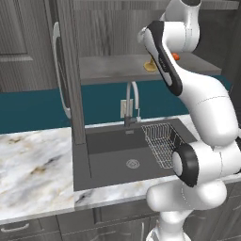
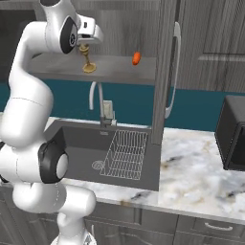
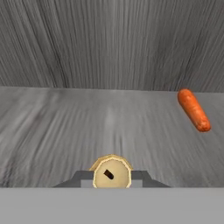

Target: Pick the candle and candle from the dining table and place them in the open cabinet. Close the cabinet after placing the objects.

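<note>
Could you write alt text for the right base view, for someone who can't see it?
A white robot arm holds a brass candle on the shelf of an open cabinet, beside a small orange thing. Below are a dark sink and marble counter.

I can read no text, label, brand, number or sign in any of the three views. All the surfaces that could carry writing look plain, except the arm's black panel, whose small pale lettering is too blurred to read
</note>
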You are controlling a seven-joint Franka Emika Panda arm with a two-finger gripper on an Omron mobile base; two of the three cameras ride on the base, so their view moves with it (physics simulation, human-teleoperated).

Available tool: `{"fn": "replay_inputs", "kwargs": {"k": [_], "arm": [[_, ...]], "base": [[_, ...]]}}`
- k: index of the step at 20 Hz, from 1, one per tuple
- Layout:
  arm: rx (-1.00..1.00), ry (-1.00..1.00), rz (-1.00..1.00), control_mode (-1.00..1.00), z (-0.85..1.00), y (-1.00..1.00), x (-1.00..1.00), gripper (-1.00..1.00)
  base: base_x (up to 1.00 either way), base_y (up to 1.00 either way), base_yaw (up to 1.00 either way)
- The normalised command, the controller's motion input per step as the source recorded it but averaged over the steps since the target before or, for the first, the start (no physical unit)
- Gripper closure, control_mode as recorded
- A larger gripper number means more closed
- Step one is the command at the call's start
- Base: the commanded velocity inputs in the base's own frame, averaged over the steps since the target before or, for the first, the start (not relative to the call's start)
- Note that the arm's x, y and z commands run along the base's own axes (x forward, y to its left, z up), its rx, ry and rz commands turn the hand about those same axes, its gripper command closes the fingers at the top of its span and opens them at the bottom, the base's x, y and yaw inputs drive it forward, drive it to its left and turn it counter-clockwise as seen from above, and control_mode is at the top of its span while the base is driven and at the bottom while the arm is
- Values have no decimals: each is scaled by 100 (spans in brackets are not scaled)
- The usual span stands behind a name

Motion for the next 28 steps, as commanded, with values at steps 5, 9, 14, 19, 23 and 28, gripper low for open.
{"fn": "replay_inputs", "kwargs": {"k": [5, 9, 14, 19, 23, 28], "arm": [[0, 0, 0, -100, -4, 0, 24, 100], [0, 0, 0, -100, -18, 0, 11, 100], [0, 0, 0, -100, -16, 0, 17, 100], [0, 0, 0, -100, -6, 0, 5, 100], [0, 0, 0, -100, 0, 0, 0, 100], [0, 0, 0, -100, 0, 0, 0, -100]], "base": [[0, 0, 0], [0, 0, 0], [0, 0, 0], [0, 0, 0], [0, 0, 0], [0, 0, 0]]}}
